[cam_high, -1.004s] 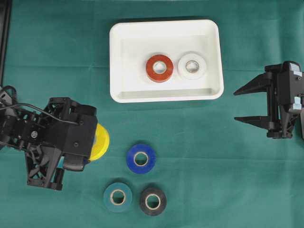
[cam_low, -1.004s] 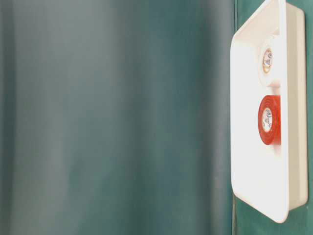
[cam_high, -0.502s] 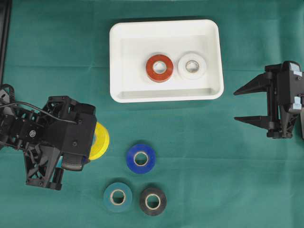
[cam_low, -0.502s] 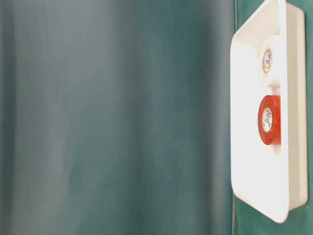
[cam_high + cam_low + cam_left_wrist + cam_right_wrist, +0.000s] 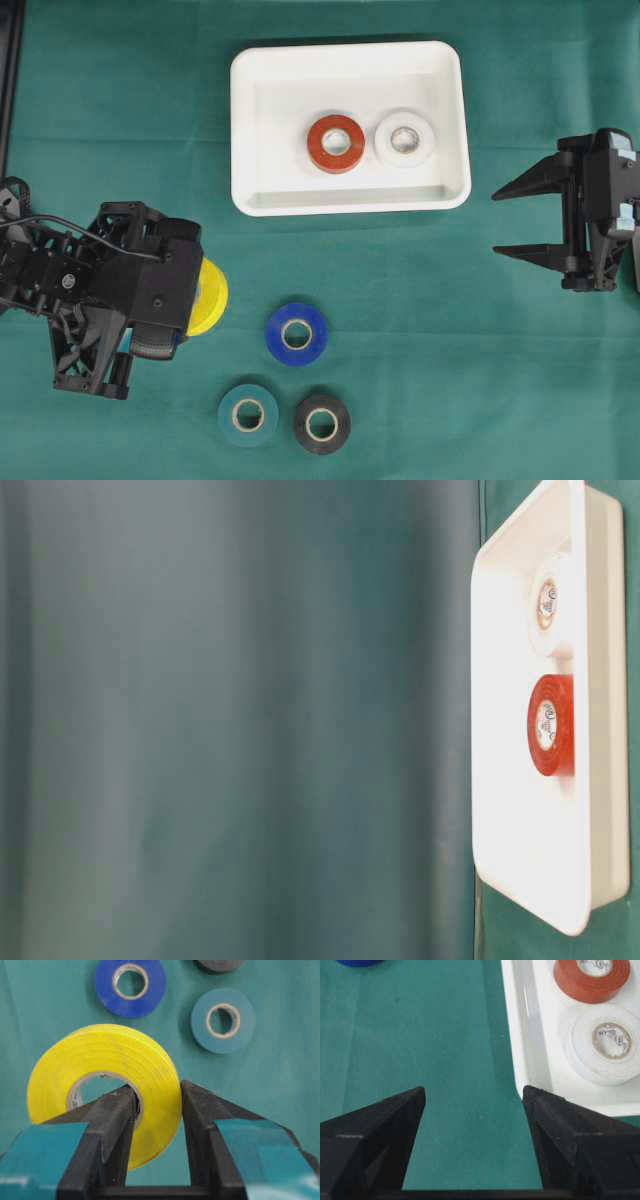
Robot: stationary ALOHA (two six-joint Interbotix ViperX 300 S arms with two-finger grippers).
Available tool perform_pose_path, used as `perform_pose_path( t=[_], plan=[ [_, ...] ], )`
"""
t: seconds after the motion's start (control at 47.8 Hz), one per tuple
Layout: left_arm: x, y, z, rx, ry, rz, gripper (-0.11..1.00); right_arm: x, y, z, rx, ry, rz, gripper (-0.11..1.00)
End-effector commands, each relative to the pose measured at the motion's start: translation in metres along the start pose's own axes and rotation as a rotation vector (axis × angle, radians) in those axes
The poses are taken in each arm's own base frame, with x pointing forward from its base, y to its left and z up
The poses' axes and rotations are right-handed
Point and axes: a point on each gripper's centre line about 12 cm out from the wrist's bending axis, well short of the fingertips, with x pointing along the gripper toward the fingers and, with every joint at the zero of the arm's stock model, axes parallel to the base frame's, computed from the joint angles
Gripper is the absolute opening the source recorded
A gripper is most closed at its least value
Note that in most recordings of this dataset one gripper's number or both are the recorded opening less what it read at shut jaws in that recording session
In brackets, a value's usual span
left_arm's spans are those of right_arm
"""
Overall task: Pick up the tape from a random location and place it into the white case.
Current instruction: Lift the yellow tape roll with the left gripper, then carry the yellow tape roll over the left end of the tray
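Note:
My left gripper (image 5: 156, 1091) is shut on a yellow tape roll (image 5: 120, 1060), one finger through its core and the other against its outer wall. From overhead the yellow tape (image 5: 212, 296) pokes out from under the left gripper (image 5: 190, 300), left of the loose rolls. The white case (image 5: 250, 130) lies at the top centre with a red roll (image 5: 335, 143) and a white roll (image 5: 404, 139) inside. My right gripper (image 5: 503, 222) stands open at the right, beside the white case's (image 5: 530, 1035) edge, holding nothing.
A blue roll (image 5: 297, 333), a teal roll (image 5: 248, 414) and a black roll (image 5: 321, 424) lie on the green cloth at the bottom centre. The table-level view shows the case (image 5: 500, 780) with the red roll (image 5: 550, 725) behind a blurred green fold.
The left gripper with the yellow tape has stayed put. The right arm has not moved.

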Motion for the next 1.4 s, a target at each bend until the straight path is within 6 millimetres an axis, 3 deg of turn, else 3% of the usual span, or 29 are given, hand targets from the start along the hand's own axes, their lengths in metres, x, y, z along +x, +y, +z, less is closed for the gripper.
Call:
perform_pose_path(
  t=[0.0, 0.376, 0.523, 1.171, 1.38],
  plan=[
    [-0.012, -0.001, 0.008, 0.003, -0.046, -0.005, 0.23, -0.001, 0.001, 0.010, -0.002, -0.027, 0.003, 0.74],
    [-0.008, 0.005, 0.009, -0.015, -0.041, 0.005, 0.23, -0.001, 0.001, 0.010, -0.006, -0.026, 0.002, 0.74],
    [-0.003, 0.019, 0.011, -0.051, -0.043, 0.030, 0.23, -0.001, 0.000, 0.010, -0.007, -0.028, 0.001, 0.74],
    [-0.003, 0.134, -0.012, -0.368, -0.016, 0.231, 0.23, 0.007, 0.000, 0.004, -0.022, 0.015, -0.003, 0.74],
    [-0.007, 0.156, -0.020, -0.436, -0.015, 0.270, 0.23, 0.009, 0.000, 0.001, -0.038, 0.027, -0.004, 0.74]
  ],
)
